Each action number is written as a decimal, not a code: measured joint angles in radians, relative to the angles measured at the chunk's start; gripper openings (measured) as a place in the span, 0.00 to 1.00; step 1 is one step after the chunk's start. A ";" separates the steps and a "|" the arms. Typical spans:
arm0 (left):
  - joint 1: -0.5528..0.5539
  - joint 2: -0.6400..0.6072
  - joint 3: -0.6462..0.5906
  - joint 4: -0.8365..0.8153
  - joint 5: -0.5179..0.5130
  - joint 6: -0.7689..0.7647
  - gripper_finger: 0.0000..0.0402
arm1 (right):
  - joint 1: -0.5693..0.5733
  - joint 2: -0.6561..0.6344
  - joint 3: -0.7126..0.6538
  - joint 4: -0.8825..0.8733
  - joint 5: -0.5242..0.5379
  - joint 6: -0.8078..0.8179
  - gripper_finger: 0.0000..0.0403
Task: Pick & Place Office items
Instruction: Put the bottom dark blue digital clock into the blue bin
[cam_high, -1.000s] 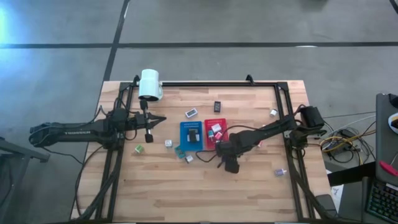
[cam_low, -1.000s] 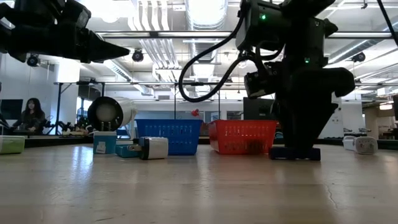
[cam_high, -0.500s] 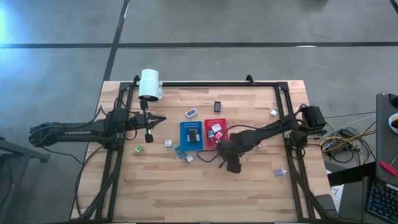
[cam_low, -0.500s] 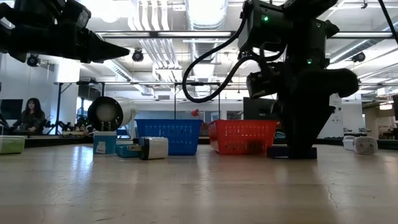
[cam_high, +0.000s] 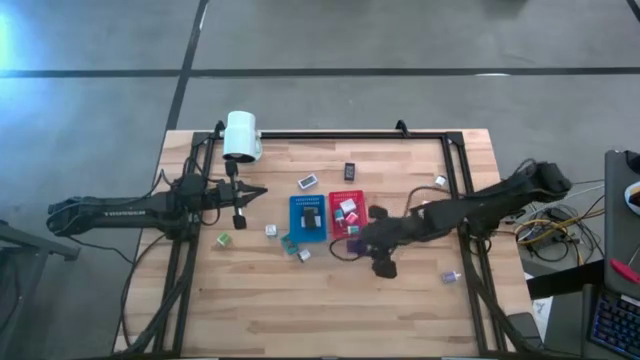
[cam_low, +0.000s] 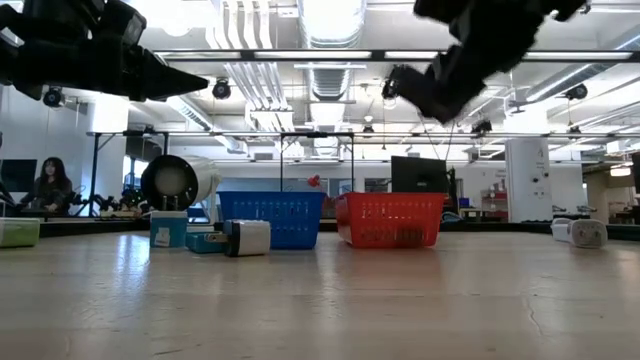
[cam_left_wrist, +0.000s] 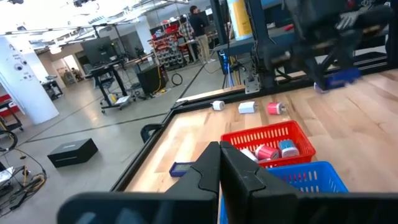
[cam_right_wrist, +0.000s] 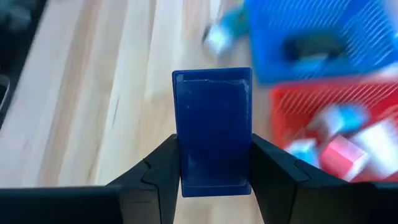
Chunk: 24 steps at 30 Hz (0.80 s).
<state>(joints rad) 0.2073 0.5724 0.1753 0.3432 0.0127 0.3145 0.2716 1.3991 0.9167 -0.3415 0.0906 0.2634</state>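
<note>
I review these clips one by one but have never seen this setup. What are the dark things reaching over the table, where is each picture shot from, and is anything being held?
They are two robot arms, each ending in a two-finger gripper. One picture looks straight down on the wooden table, one looks level across it, and one camera sits on each wrist.

The right gripper is shut on a dark blue block, lifted off the table near the red tray. The left gripper waits shut at the table's left side, holding nothing.

The blue tray sits beside the red one; both already hold a few small office items. Others lie scattered on the wood, such as a green piece. The white cylinder at the back is a lamp head.
</note>
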 joint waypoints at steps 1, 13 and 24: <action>0.000 0.000 0.000 0.002 0.000 0.000 0.03 | 0.000 -0.031 -0.020 0.041 0.021 -0.019 0.37; 0.000 0.000 0.000 0.004 -0.001 0.001 0.03 | -0.080 -0.388 -0.294 0.594 0.173 -0.349 0.37; 0.000 0.001 0.000 0.004 0.001 0.001 0.03 | -0.199 -0.551 -0.609 0.947 0.179 -0.415 0.37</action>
<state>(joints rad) 0.2077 0.5732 0.1757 0.3477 0.0134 0.3159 0.0729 0.8478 0.3080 0.6057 0.2693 -0.1511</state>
